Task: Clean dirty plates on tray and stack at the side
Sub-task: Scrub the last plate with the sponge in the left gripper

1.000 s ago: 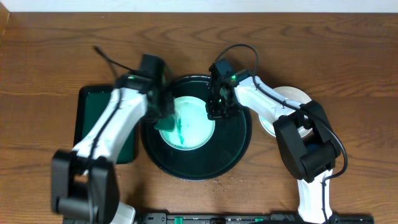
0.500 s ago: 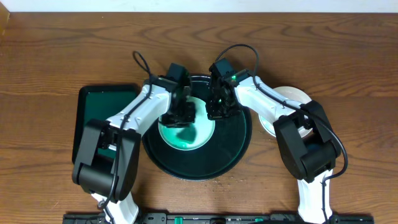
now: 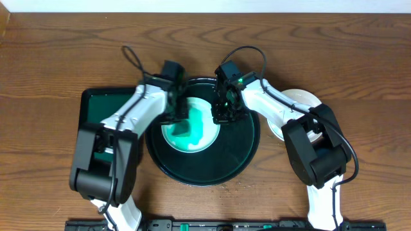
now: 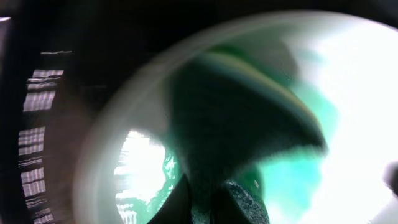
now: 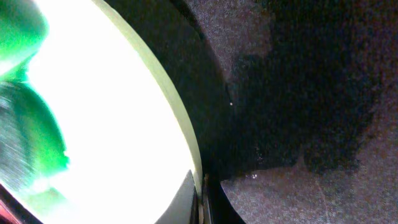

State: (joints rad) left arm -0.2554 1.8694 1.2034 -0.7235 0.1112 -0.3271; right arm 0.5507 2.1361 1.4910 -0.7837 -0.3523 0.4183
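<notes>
On the large round black tray, the left hand, clamped on a green wiping pad, has swept back across the pale mint round plate at tray centre. Beside it, the right hand pinches the plate's rim. Green film remains, so wiping probably continues.

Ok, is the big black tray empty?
No, a pale plate with green smears lies in the black tray.

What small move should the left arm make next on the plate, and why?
Probably sweep the left claw and its green sponge across the plate: green smear covers its middle, and the right claw pinches its rim, steadying it.
</notes>
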